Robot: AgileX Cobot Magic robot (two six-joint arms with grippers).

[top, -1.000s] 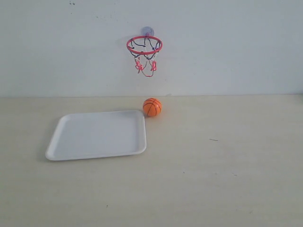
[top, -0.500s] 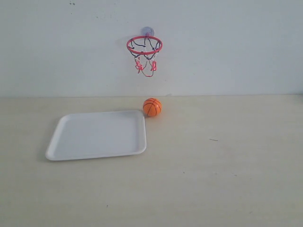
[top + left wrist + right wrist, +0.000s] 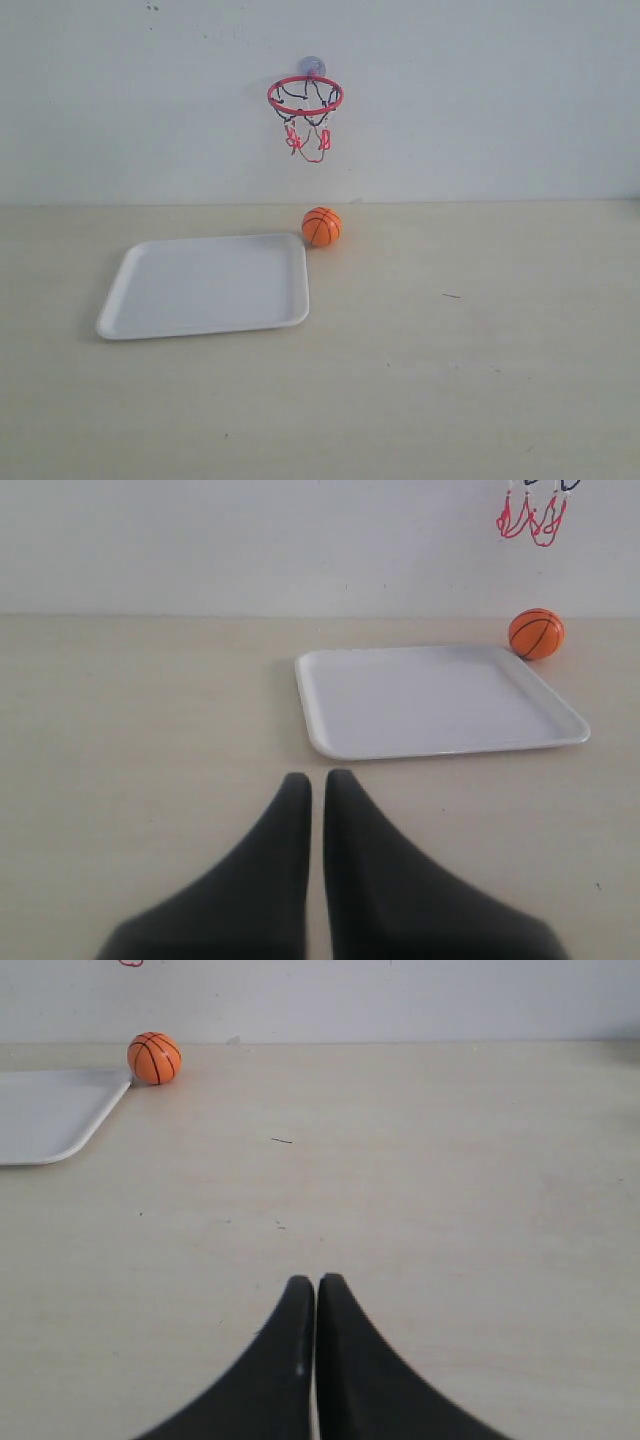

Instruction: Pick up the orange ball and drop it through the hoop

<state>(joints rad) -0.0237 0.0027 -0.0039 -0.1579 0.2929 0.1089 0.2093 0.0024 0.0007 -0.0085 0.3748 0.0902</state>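
Note:
The orange ball rests on the table just off the far right corner of the white tray, below the hoop. It shows too in the left wrist view and the right wrist view. The hoop, red ring with dangling net, hangs on the wall by a suction cup; only its net's tips reach into the left wrist view. My left gripper is shut and empty, well short of the tray. My right gripper is shut and empty, far from the ball. Neither arm appears in the exterior view.
The white tray lies flat and holds nothing; its corner shows in the right wrist view. A pale wall backs the wooden table. A small dark speck marks the table right of the ball.

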